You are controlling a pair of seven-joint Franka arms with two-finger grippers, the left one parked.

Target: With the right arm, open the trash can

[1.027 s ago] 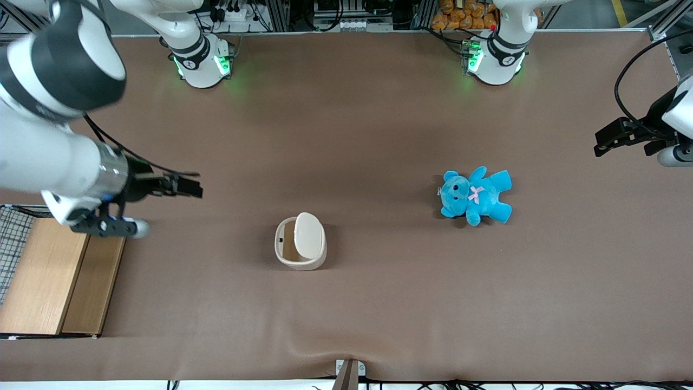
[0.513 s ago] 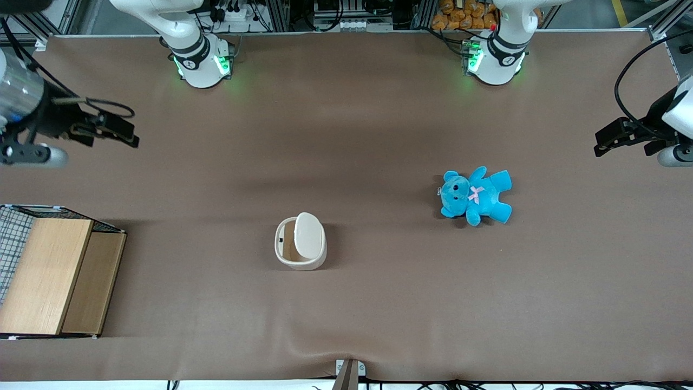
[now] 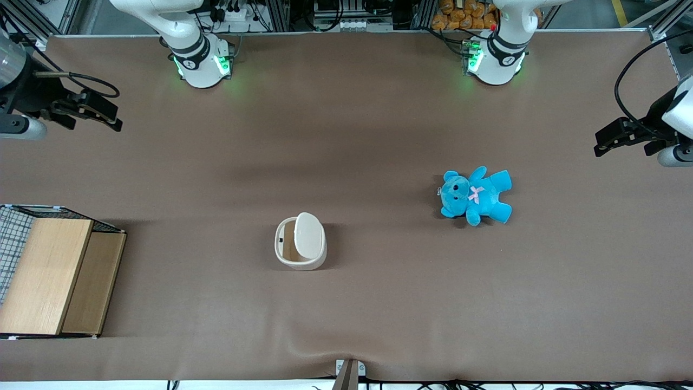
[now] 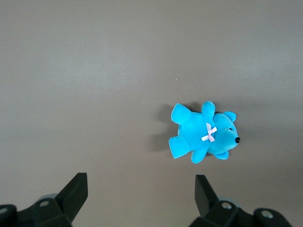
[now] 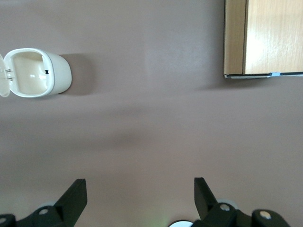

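Observation:
The cream-white trash can (image 3: pixel 301 242) stands on the brown table, nearer the front camera than the blue teddy. Its flip lid (image 3: pixel 309 234) is tilted up and the brownish inside shows. It also shows in the right wrist view (image 5: pixel 37 72) with its mouth uncovered. My right arm (image 3: pixel 13 76) is drawn back high at the working arm's end of the table. Its gripper (image 3: pixel 111 116) is open and empty, well apart from the trash can and farther from the front camera. In the right wrist view the gripper (image 5: pixel 140 194) has its two black fingers spread wide over bare table.
A wooden box with wire mesh (image 3: pixel 51 276) sits at the working arm's end, near the front edge; it shows in the right wrist view (image 5: pixel 265 38). A blue teddy (image 3: pixel 475 196) lies toward the parked arm's end, seen in the left wrist view (image 4: pixel 203 136).
My right arm has pulled up and away from the trash can, from above the wooden box toward the table's back edge. The trash can's lid stays tilted up throughout.

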